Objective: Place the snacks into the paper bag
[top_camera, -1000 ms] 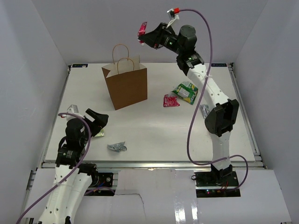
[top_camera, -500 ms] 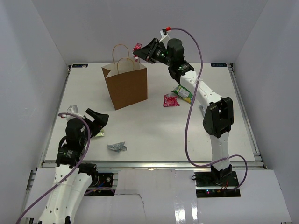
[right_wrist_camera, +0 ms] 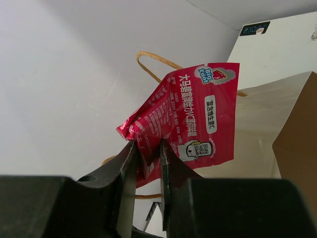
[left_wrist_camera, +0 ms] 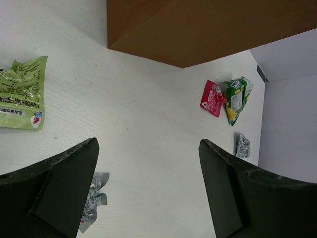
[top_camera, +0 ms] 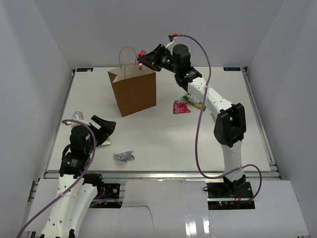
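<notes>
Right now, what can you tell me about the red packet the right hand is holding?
The red packet is crinkly, glossy foil with white print, a strawberry logo and a QR code. The right hand pinches one crumpled corner; the rest juts out free. It hangs in the air up at the bag's open top, touching nothing else that shows.

Bag at the back left, packets scattered around it

One snack packet (top_camera: 142, 53) sits in the right gripper (top_camera: 141, 59) above the paper bag's (top_camera: 133, 94) mouth. On the table (top_camera: 163, 139), a second packet (top_camera: 181, 107) lies right of the bag, with a larger packet (left_wrist_camera: 235, 99) just beside it. A crumpled packet (top_camera: 124, 156) lies near the front edge, right of the left gripper (top_camera: 105, 129).
</notes>
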